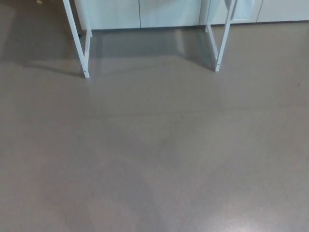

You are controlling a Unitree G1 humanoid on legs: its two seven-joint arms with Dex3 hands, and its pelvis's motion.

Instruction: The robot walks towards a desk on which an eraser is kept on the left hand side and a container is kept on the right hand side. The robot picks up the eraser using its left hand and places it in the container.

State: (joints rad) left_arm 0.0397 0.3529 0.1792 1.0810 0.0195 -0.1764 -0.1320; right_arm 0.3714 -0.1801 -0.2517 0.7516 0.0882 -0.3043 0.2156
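Observation:
Neither the eraser nor the container shows in the head view. Only the lower parts of the desk appear: a white left leg (78, 41) and a white right leg (222, 41) at the top of the picture. The desk top is above the frame. No hand or arm of mine shows.
Grey floor (154, 154) fills most of the picture, with a faint seam running across it. Pale cabinet fronts (145, 12) stand behind the desk legs along the top edge. The desk's shadow lies on the floor between the legs.

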